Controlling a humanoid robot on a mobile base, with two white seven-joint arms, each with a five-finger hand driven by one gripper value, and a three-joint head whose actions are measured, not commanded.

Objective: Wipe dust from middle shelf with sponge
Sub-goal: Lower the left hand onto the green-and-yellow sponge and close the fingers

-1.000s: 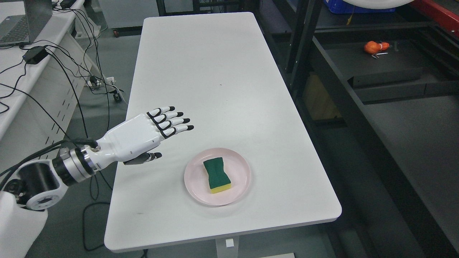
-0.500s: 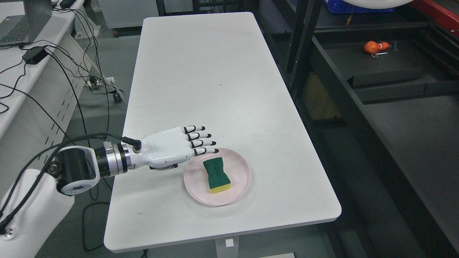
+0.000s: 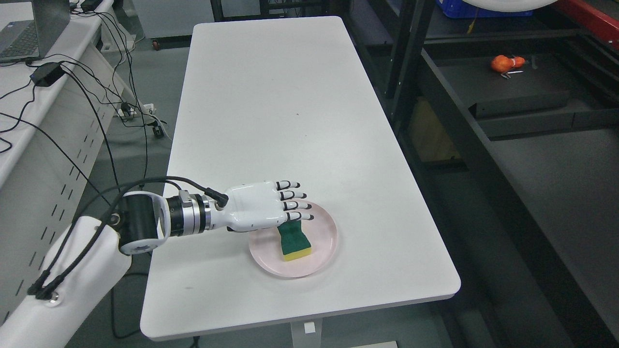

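White table (image 3: 290,96) bears a pink plate (image 3: 324,241) with sponge (image 3: 294,240); left hand (image 3: 261,210) hovers flat, fingers extended, empty.

My sponge (image 3: 294,239), green scouring side up over a yellow base, lies flat on the pink plate (image 3: 323,241); its far end is hidden under my fingers.

It looked like a robotics lab or workshop. A plain white table (image 3: 290,121) stood on a grey floor; at ten o'clock a workbench (image 3: 29,96) carried a laptop (image 3: 29,29), a power adapter (image 3: 47,73) and trailing black cables (image 3: 111,87). At two o'clock stood dark industrial metal racking (image 3: 508,96) with a blue bin (image 3: 454,8).
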